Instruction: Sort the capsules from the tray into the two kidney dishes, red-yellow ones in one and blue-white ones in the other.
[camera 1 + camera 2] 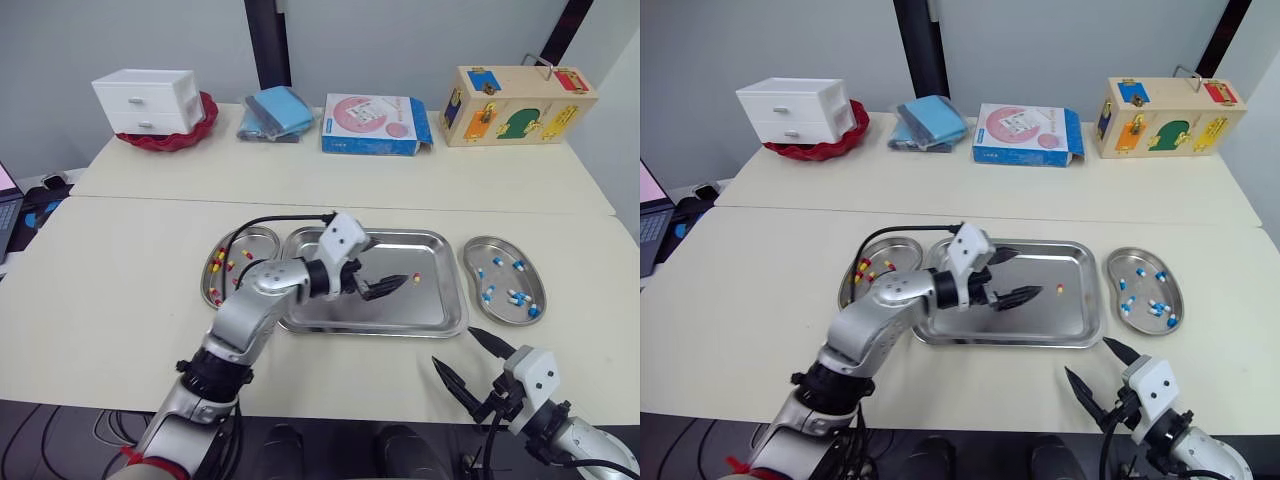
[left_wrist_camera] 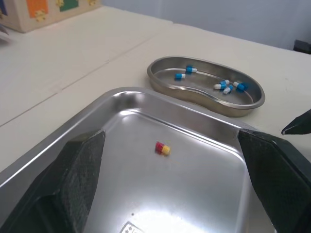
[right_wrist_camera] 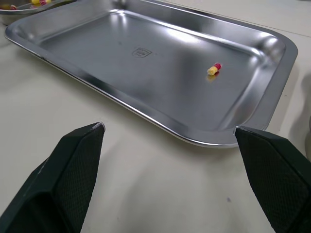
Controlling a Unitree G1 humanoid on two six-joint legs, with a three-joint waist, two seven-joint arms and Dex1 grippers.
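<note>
Looks like we're on the last pick of the sort. The tray (image 1: 420,305) sits mid-bench with a single red-yellow capsule (image 1: 416,278) lying flat on its floor, over toward the right end, not touching any wall. The left kidney dish (image 1: 262,245), touching the tray's left side, holds a bunch of red-yellow capsules (image 1: 228,266). The right kidney dish (image 1: 478,244), just beside the tray's right edge, has the blue-white ones (image 1: 517,297). We can't spot any blue-white capsule in the tray.

The left gripper (image 1: 388,264) is over the tray, aimed at that lone capsule, with its fingers (image 2: 82,165) spread wide and nothing between them. In the left wrist view the capsule sits roughly centred in the gap, a bit ahead of the tips. The right gripper (image 1: 452,345) hovers near the front edge of the bench (image 1: 120,290), short of the tray, with its fingers apart too and holding nothing.

So our read is that we're in the reach-in for the final red-yellow one. Next move needs the left arm to ease forward and down until the tips straddle the capsule, then close gently. It's small and round on slick steel, so it'll probably skid or roll if one tip hits first. After that it's a carry back over to the left dish.
</note>
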